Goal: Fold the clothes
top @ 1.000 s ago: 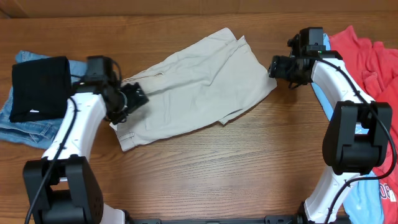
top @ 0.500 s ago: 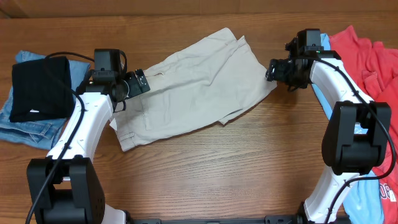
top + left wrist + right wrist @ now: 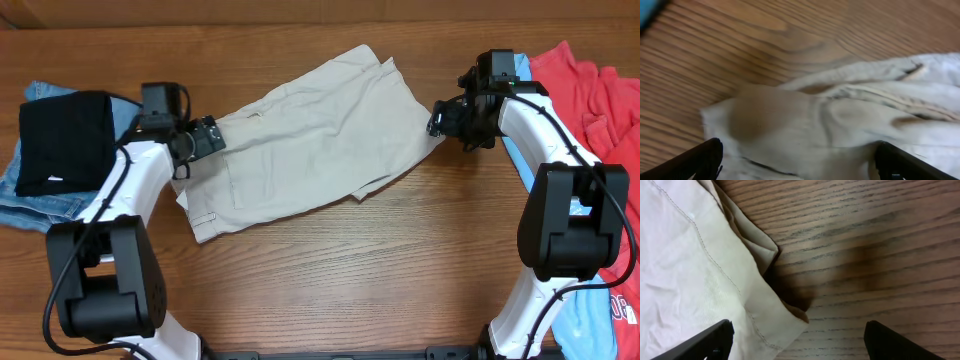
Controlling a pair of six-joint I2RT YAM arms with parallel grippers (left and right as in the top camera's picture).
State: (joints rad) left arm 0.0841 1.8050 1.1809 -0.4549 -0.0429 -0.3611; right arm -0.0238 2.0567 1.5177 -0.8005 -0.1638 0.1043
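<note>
Stretching lower-left to upper-right, khaki shorts [image 3: 310, 140] lie diagonally (folded in half lengthwise).

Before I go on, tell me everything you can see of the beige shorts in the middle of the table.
The beige shorts look like woven cotton, creased, with stitched hems and seams. They lie folded in half lengthwise on the wooden table, slanting from lower left to upper right in the overhead view, with a small flap turned over at the lower right edge. The open left tool is at their left end and the open right tool beside their right corner. Neither grips them; whether either touches them I cannot tell.
</note>
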